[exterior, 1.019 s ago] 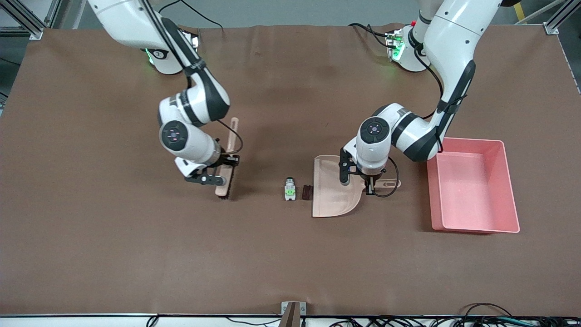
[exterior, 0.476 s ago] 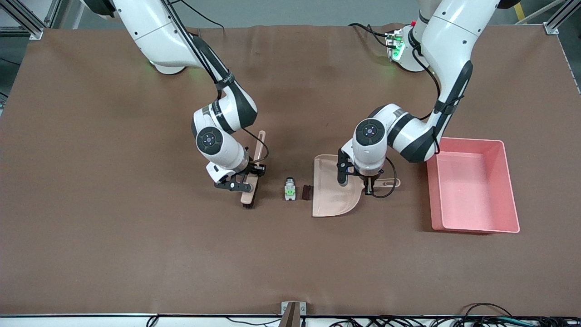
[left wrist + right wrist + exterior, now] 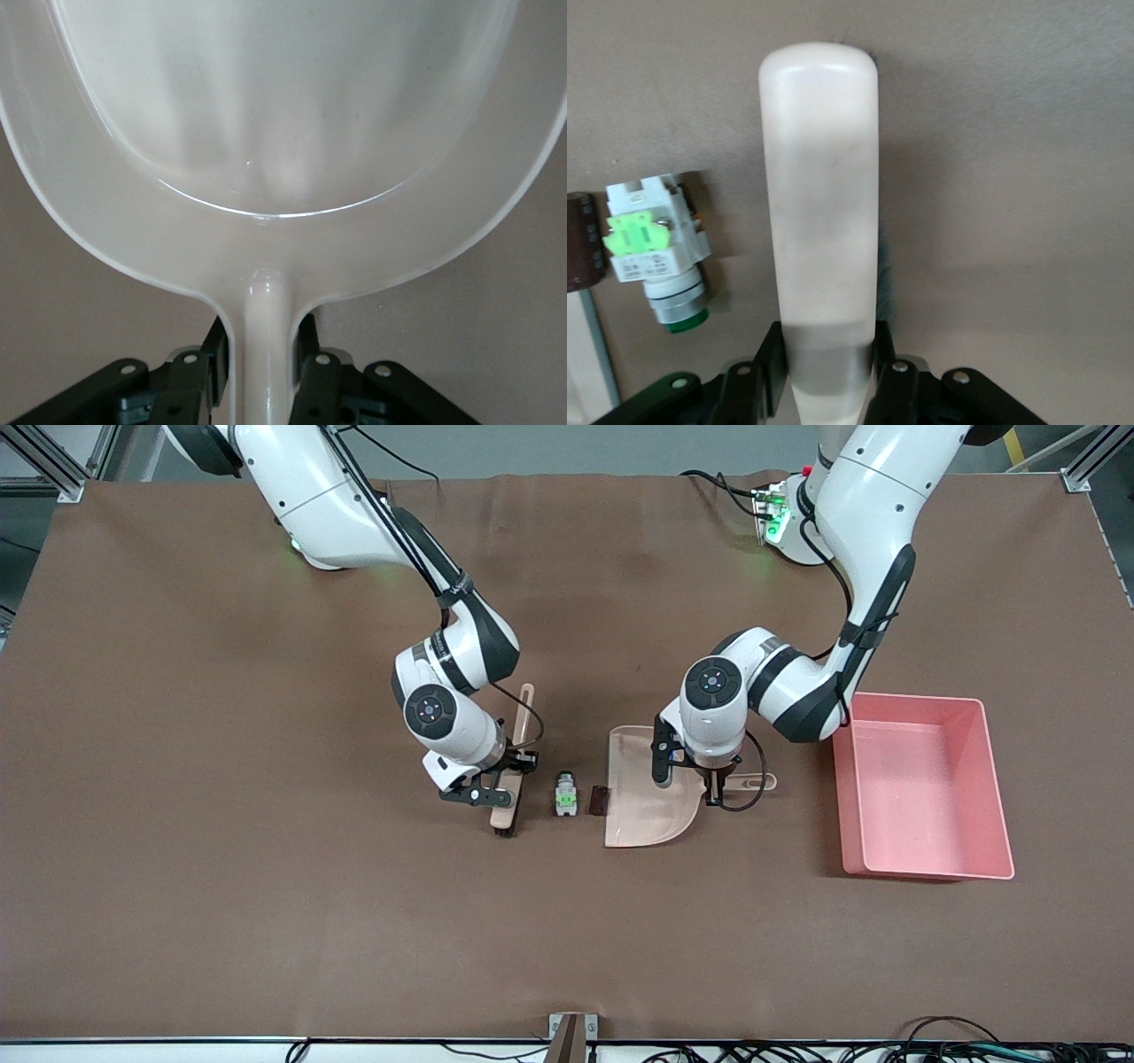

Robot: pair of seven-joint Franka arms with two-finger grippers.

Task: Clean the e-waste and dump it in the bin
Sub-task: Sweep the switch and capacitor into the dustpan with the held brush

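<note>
- Two arms shared the work over the brown bench [image 3: 221,921], and the step in hand looked to be the sweep itself: brush the scraps into the pan, then carry the pan to the tub.
- Largest of the things was the pink bin [image 3: 992,797], which sat at the left arm's end of the bench, just beside the pan's handle and with nothing in it that I could see.
- Next came the beige dustpan [image 3: 642,824], flat on the bench with its straight mouth facing the scraps; the left gripper [image 3: 709,790] had its fingers [image 3: 310,376] clamped tight on the handle. To my mind it needed to press that lip down so nothing slid under.
- Then the brush [image 3: 507,802], bristles on the bench on the right arm's side of the scraps, with the right gripper [image 3: 490,790] closed firmly on its pale handle.
- Smaller was the white component [image 3: 565,795], with green marks and a dark end, lying near the brush.
- Smallest was the maroon block [image 3: 598,800], just beside the white piece and right at the pan's mouth.
- I judged a low, steady stroke toward the pan was best, since the rounded white piece could roll aside if struck off-centre.
</note>
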